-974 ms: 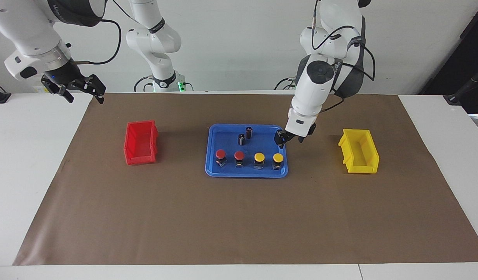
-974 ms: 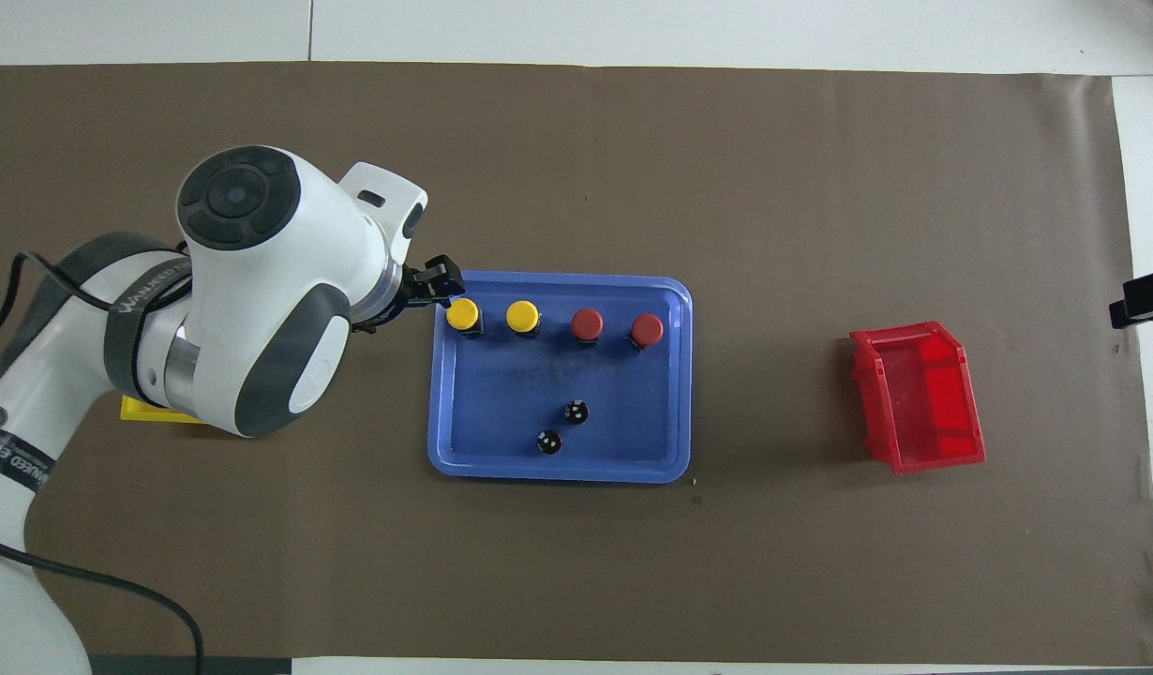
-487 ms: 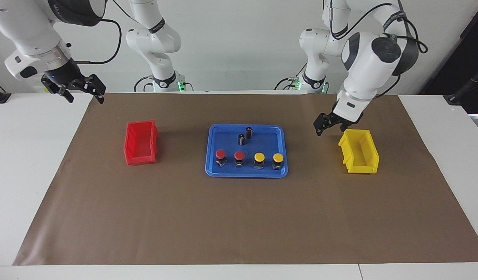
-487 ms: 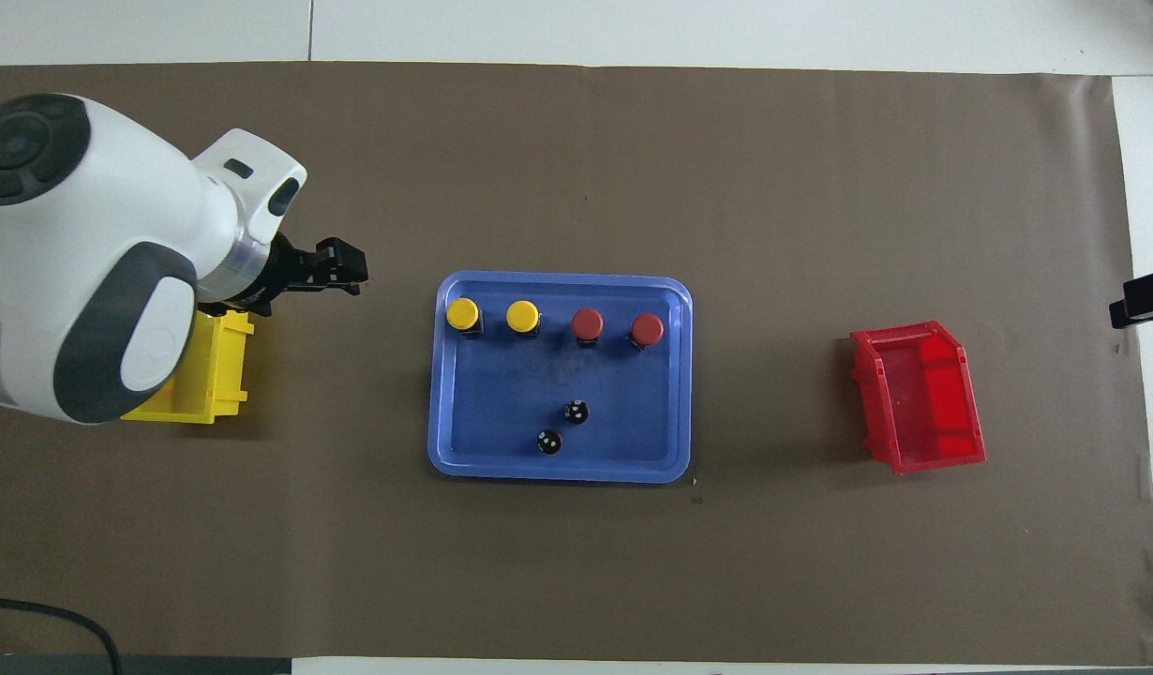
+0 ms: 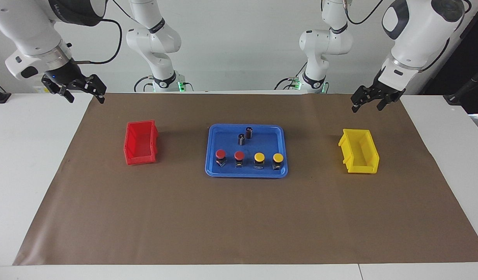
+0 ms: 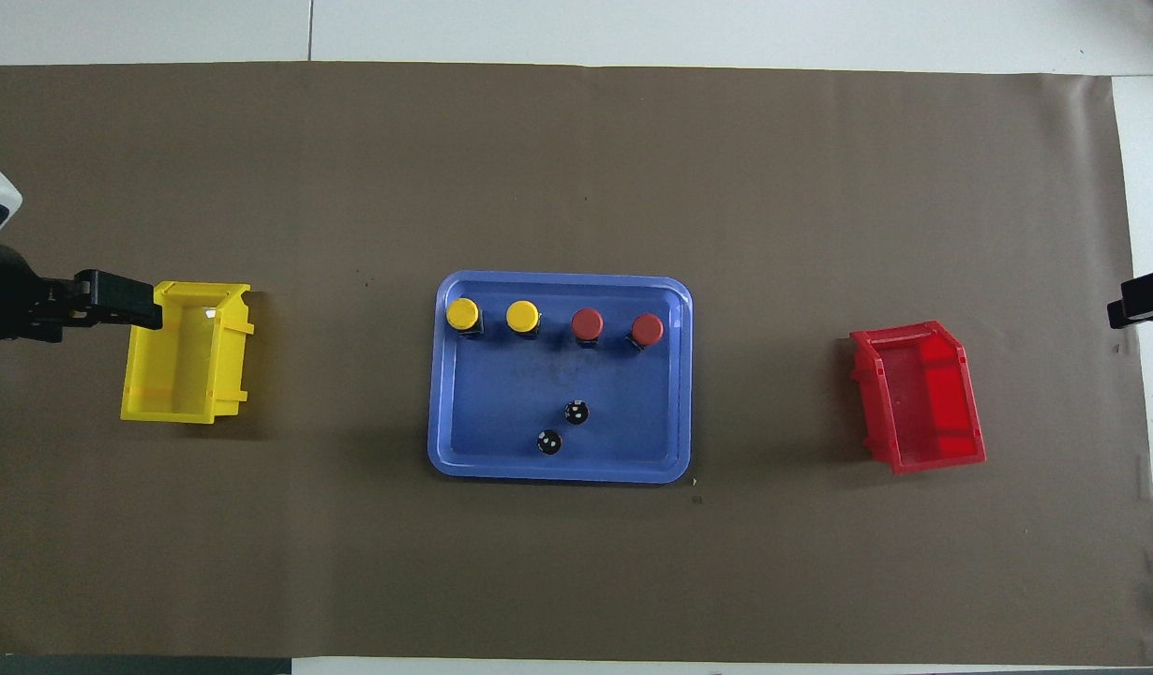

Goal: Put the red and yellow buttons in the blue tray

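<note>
The blue tray [image 5: 262, 144] [image 6: 501, 384] lies mid-table. In it, two red buttons [image 5: 220, 154] [image 5: 239, 156] and two yellow buttons [image 5: 259, 157] [image 5: 278, 158] stand in a row along the edge farthest from the robots. The overhead view shows the same row: yellow buttons [image 6: 462, 314] [image 6: 522, 316], red buttons [image 6: 587, 324] [image 6: 647, 329]. My left gripper [image 5: 366, 105] [image 6: 145, 309] is open and empty, raised over the mat by the yellow bin. My right gripper [image 5: 85, 97] [image 6: 1139, 300] is open and empty, waiting over the mat's corner at the right arm's end.
Two dark capless cylinders [image 5: 249, 132] [image 5: 241, 139] stand in the tray, nearer to the robots than the buttons. An empty yellow bin [image 5: 358, 156] [image 6: 187, 352] sits toward the left arm's end. An empty red bin [image 5: 141, 142] [image 6: 919, 398] sits toward the right arm's end.
My left gripper has risen from the tray's edge and swung out past the yellow bin toward the left arm's end. The buttons and the right arm have not moved.
</note>
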`<action>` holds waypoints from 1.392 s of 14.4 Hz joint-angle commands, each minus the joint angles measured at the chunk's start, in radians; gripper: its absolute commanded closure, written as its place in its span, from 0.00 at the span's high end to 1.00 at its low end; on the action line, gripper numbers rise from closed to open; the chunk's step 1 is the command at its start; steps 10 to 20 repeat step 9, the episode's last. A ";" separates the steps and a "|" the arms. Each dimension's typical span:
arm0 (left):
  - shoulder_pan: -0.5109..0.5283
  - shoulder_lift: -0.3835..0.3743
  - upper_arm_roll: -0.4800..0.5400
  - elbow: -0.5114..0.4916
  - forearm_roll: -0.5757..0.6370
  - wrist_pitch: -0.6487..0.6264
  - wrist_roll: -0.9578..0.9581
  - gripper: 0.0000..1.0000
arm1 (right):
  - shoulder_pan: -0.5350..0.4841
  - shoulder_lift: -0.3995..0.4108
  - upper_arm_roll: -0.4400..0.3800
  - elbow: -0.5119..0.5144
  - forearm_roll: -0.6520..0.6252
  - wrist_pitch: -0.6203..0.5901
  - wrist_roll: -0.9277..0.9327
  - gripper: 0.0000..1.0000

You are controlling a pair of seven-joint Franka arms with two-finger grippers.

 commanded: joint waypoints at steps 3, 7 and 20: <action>0.063 0.013 -0.032 0.063 0.015 -0.073 0.100 1.00 | -0.003 -0.023 0.014 -0.026 -0.006 0.014 -0.013 1.00; 0.060 0.017 -0.007 0.073 0.017 -0.072 0.156 1.00 | -0.003 -0.023 0.015 -0.026 -0.006 0.014 -0.013 1.00; 0.060 0.017 -0.003 0.073 0.017 -0.073 0.175 1.00 | -0.003 -0.023 0.015 -0.026 -0.006 0.014 -0.013 1.00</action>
